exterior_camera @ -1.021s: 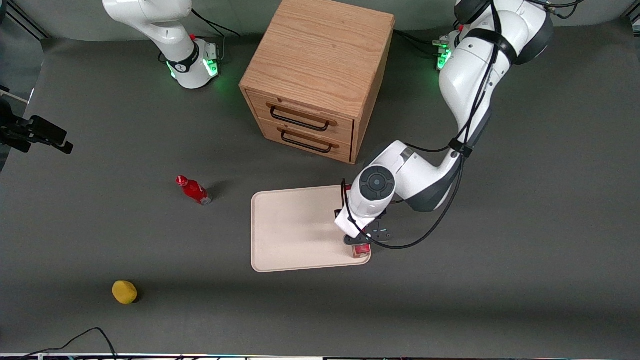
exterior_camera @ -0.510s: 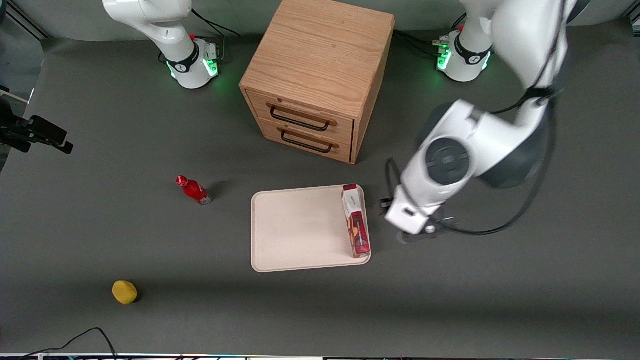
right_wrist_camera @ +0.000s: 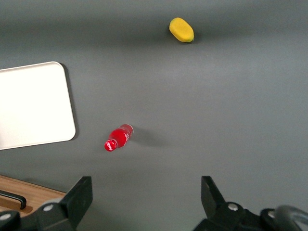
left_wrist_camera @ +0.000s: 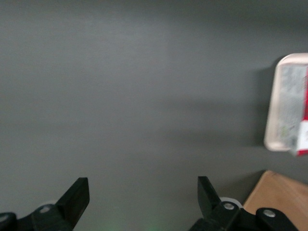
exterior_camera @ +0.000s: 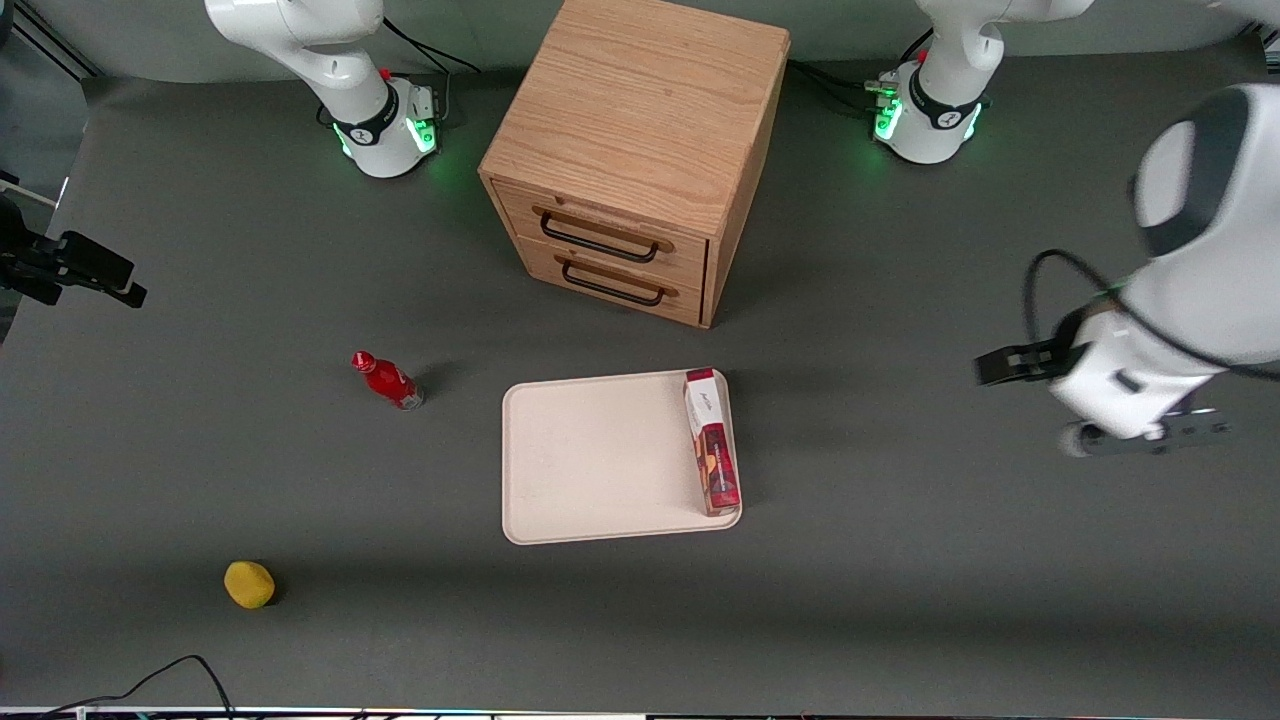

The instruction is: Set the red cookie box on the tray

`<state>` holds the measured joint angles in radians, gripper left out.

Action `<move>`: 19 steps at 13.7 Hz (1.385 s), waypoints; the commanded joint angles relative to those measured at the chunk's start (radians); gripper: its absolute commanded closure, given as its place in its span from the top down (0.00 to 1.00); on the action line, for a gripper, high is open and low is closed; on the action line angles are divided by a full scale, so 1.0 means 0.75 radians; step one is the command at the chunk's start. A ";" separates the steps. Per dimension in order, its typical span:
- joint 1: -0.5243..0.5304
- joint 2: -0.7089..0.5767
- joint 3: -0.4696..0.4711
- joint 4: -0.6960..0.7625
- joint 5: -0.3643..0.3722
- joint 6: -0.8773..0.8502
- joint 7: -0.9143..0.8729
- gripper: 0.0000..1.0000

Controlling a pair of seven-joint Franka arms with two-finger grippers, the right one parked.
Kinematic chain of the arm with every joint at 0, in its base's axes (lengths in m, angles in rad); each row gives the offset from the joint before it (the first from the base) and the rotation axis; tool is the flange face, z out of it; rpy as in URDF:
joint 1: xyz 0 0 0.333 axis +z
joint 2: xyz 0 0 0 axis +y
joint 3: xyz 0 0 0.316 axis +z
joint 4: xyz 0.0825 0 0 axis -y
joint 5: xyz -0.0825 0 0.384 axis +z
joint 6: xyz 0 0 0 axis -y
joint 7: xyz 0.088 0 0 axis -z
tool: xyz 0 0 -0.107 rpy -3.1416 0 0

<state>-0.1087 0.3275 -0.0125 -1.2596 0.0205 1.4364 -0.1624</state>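
Wrist cam shows the tool (left_wrist_camera: 142,202) spread wide with nothing in it, over bare worktop (exterior_camera: 900,560). Front cam shows the red cookie box (exterior_camera: 711,441) lying along the tray (exterior_camera: 600,460) edge nearest the working arm, white end toward the drawers (exterior_camera: 610,250).

White glossy arm casings with dark grey joint caps are being shown. A black cable is being looped beside the wrist. Green lights are glowing at both bases. The gripper (left_wrist_camera: 143,198), high over the working arm's table end, is carrying black fingers (left_wrist_camera: 77,195), spread.
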 commanded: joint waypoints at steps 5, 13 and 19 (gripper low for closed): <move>-0.021 -0.371 0.270 -0.604 -0.099 0.277 0.444 1.00; -0.037 -0.316 0.258 -0.395 -0.076 0.163 0.439 1.00; -0.037 -0.283 0.260 -0.215 -0.072 -0.060 0.431 1.00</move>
